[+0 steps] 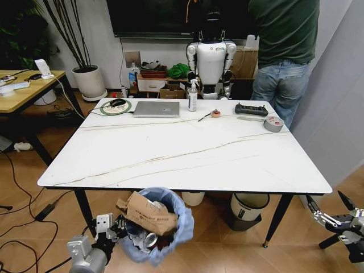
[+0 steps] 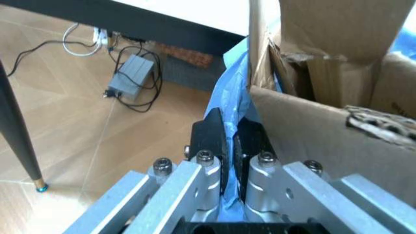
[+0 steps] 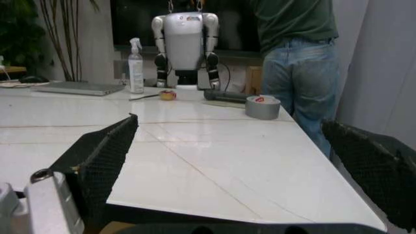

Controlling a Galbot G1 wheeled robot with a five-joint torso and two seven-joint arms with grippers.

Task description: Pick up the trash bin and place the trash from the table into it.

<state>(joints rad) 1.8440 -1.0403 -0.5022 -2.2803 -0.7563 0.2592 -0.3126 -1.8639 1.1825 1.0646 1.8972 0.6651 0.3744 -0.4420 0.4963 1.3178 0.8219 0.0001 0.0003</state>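
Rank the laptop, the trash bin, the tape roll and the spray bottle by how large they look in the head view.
1. trash bin, nearest the camera, so its lead is partly apparent
2. laptop
3. spray bottle and tape roll look alike; not ranked

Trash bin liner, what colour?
Light blue. The trash bin liner shows best in the head view; the left tool pinches its rim.

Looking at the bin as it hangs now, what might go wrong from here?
The left gripper pinches only the thin blue liner at the rim of the trash bin, so the bag could tear or slip out. The brown cardboard juts above the rim and might tip out. The bin sits close to the table edge and could bump it.
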